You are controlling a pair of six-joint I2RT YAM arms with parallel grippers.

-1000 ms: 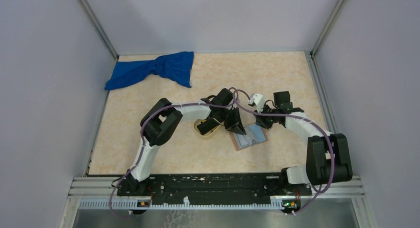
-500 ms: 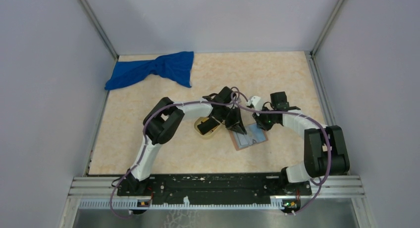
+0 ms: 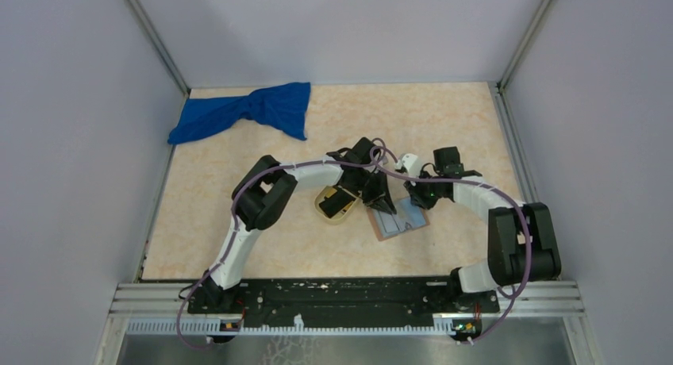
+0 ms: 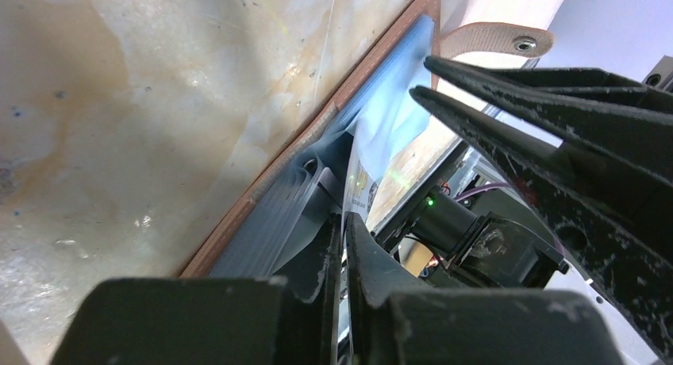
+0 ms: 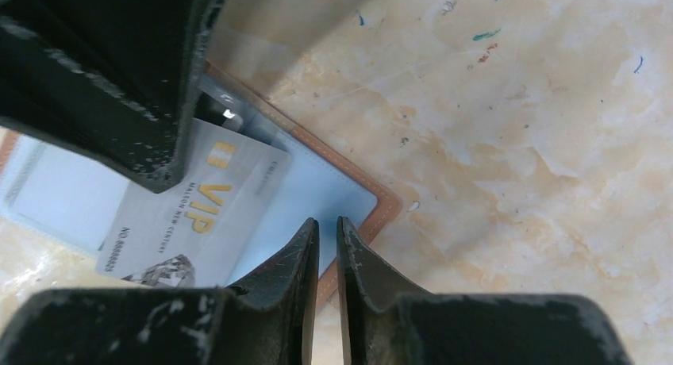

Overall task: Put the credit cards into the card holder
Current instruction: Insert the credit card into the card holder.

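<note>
Right wrist cam: my L gripper (image 4: 342, 222) is clenched on the grey VIP card (image 5: 190, 214), which lies over the open card holder (image 5: 333, 190), mid-desk. R gripper (image 5: 324, 234) nrly closed, empty, over holder's corner. Card's stiff, thin, prob. slick, so pinch its short edge.

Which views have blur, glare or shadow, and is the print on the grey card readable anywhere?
Left wrist view: the left pincer is blurred close up, and the upper right corner is washed out. Right wrist view: the grey card is sharp, "VIP" readable, the right pincer dark. Top view: even light, soft shadows, print too small to read.
</note>
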